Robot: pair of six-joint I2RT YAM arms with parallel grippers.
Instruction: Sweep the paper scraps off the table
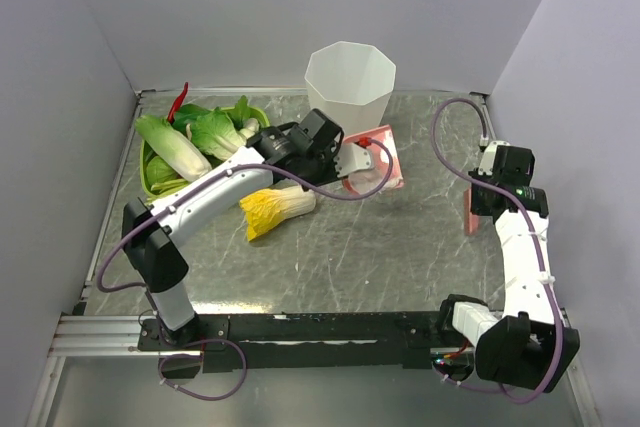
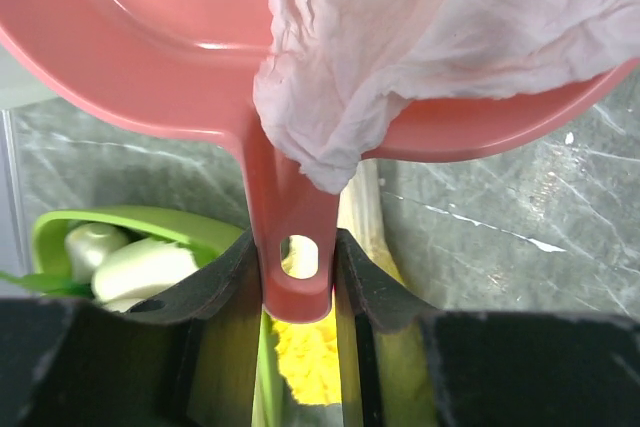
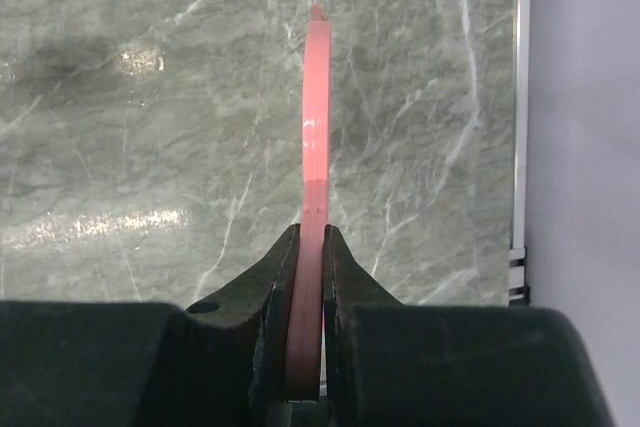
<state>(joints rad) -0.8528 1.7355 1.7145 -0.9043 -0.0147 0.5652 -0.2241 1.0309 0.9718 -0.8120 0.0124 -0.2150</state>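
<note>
Leftmost, a green bowl (image 1: 150, 175) at the far left of the surface (image 1: 380, 257), heaped with pale-stemmed cabbages (image 1: 178, 147). Red chili (image 1: 180, 102) sticks up behind the bowl. Just right of it and nearer, a yellow cabbage (image 1: 275, 209) lies on its side on the grey marble, stem end pointing right.

Left arm reaches over that cabbage toward centre. Left hand (image 2: 298, 257) partly closed, both fingers pressed on the narrow handle of a pink dustpan (image 2: 150, 47), gripping at the hanging hole. From the top view the pan sits just in front of the bin's base, to its right. The pan is held clear of the surface.

Paper (image 2: 430, 37): crumpled white tissue inside the pan. One fold droops over the rim where the handle joins it. No scraps seen loose on the marble in any view.

White ribbed bin (image 1: 350, 82) stands upright at the far centre, mouth open.

Right side: right hand (image 3: 312, 247) nearly closed, fingers clamped on the end of a thin flat pink blade (image 3: 317, 117). It is seen edge-on, running straight out from the fingertips over bare marble. Hand and blade sit near the right rim, well apart from the pan and bin.
</note>
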